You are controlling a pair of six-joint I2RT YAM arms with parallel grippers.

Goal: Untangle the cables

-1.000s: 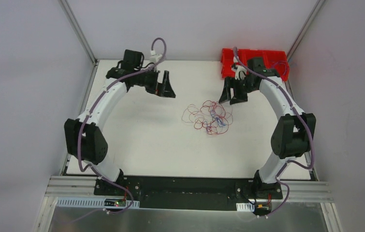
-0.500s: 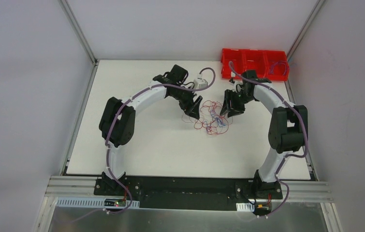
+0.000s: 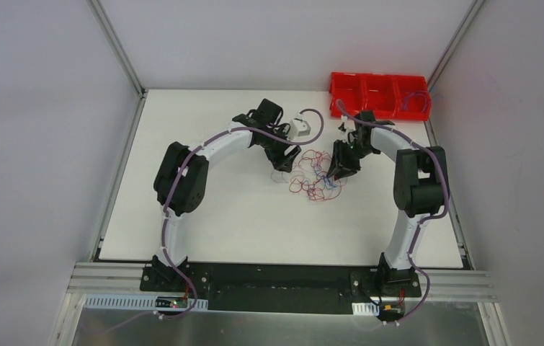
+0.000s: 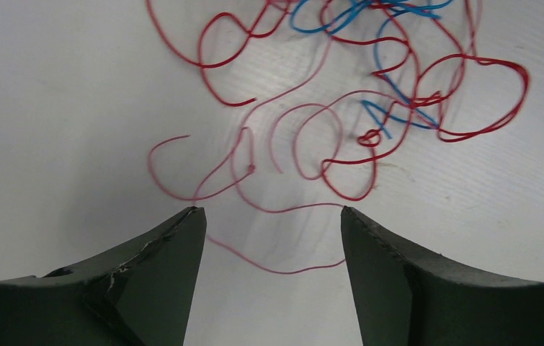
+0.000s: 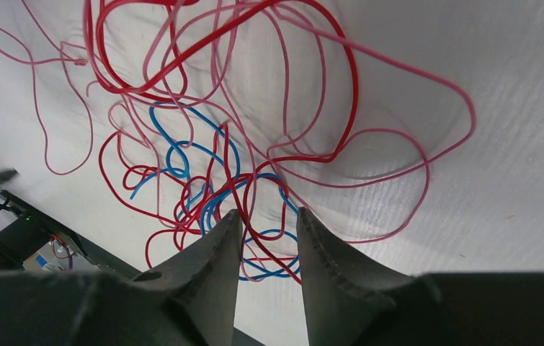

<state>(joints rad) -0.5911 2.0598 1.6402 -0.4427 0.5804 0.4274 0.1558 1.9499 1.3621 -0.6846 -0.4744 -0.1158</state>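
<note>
The cables (image 3: 316, 174) lie as a loose tangle of thin red and blue strands on the white table (image 3: 218, 216), a little right of the middle. My left gripper (image 3: 286, 163) is down at the tangle's left edge. In the left wrist view this gripper (image 4: 271, 210) is open, and one red strand (image 4: 283, 270) runs across the gap between its fingers. My right gripper (image 3: 341, 170) is at the tangle's right edge. Its jaws (image 5: 267, 210) are narrow but still apart, with red and blue cables (image 5: 215, 191) crossing between them, so it is open.
A red bin (image 3: 369, 76) with three compartments stands at the table's far right corner, and thin purple wire lies in its right compartment (image 3: 416, 101). Metal frame posts rise at both far corners. The arm bases are bolted along the near edge.
Both arms have come in to the tangle, the left one swinging over from the far left. Both grippers' jaws have narrowed, the right more than the left.
</note>
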